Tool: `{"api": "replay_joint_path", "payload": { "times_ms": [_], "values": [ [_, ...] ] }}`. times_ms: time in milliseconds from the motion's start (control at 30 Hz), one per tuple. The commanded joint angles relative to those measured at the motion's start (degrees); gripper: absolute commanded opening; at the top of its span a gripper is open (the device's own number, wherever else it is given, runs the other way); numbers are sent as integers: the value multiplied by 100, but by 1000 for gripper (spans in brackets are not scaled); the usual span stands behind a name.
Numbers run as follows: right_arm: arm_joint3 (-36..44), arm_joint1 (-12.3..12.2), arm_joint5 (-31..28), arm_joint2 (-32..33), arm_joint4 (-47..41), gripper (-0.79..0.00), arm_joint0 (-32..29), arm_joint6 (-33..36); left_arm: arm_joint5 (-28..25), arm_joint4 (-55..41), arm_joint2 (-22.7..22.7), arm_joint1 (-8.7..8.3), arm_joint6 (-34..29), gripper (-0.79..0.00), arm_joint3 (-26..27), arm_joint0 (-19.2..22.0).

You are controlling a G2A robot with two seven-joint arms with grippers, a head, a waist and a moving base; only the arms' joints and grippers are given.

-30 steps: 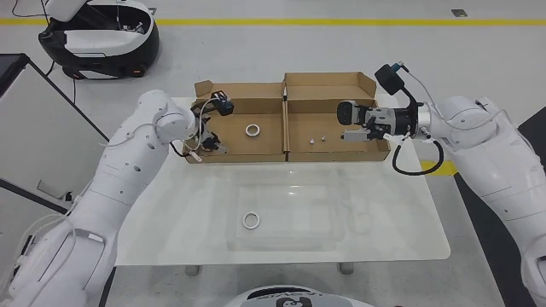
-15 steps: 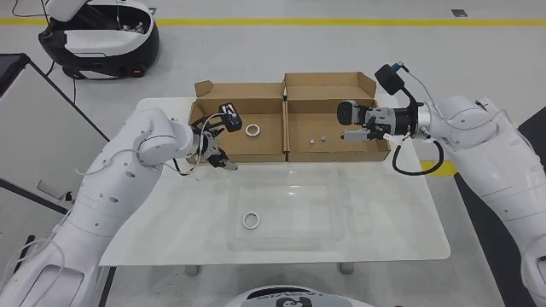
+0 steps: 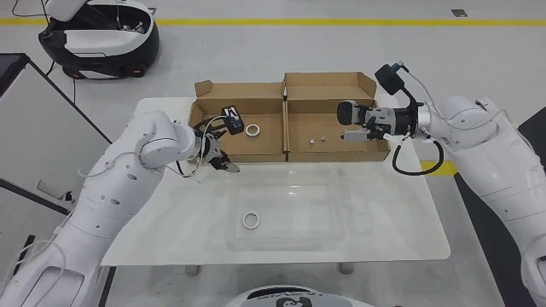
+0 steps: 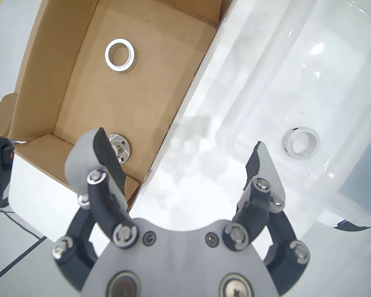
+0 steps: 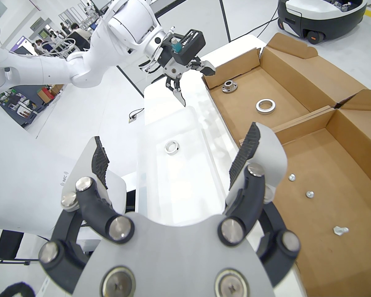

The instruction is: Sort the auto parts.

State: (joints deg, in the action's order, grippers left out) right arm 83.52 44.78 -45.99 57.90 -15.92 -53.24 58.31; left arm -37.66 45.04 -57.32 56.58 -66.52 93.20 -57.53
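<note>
The left cardboard box (image 3: 269,145) holds a metal ring (image 3: 252,130) (image 4: 121,55) and a flanged hub (image 4: 120,148) in its near left corner. The right box (image 3: 341,147) has three small fasteners (image 5: 309,194) on its floor. A ring collar (image 3: 251,219) (image 4: 300,143) lies in the clear tray (image 3: 299,240) at the table's front. My left gripper (image 3: 223,158) (image 4: 177,139) hangs open and holds nothing, just above the left box's front wall. My right gripper (image 3: 345,124) (image 5: 175,132) is open with nothing in it over the right box's right end.
The white table (image 3: 401,222) has bare room to the right of the tray. A black-framed panel (image 3: 38,128) stands beside the table's left edge. A mobile robot base (image 3: 102,38) is parked on the floor behind.
My left gripper has come out of the left box's near corner and shifted toward the table's front and slightly right. The right arm has kept still.
</note>
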Motion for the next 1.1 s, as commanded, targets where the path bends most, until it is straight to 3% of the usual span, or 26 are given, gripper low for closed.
{"api": "replay_joint_path", "payload": {
  "times_ms": [0,467,733,1067],
  "values": [
    [0,0,0,0,0,0,0,0,-1,27,212,-19,-9,0,191,13],
    [0,0,0,0,0,0,0,0,561,-1092,1735,-298,-572,0,1065,775],
    [0,0,0,0,0,0,0,0,594,-1502,2601,-396,-605,0,1022,1236],
    [0,0,0,0,0,0,0,0,461,-1735,3484,-349,-471,0,468,1631]
  ]
}}
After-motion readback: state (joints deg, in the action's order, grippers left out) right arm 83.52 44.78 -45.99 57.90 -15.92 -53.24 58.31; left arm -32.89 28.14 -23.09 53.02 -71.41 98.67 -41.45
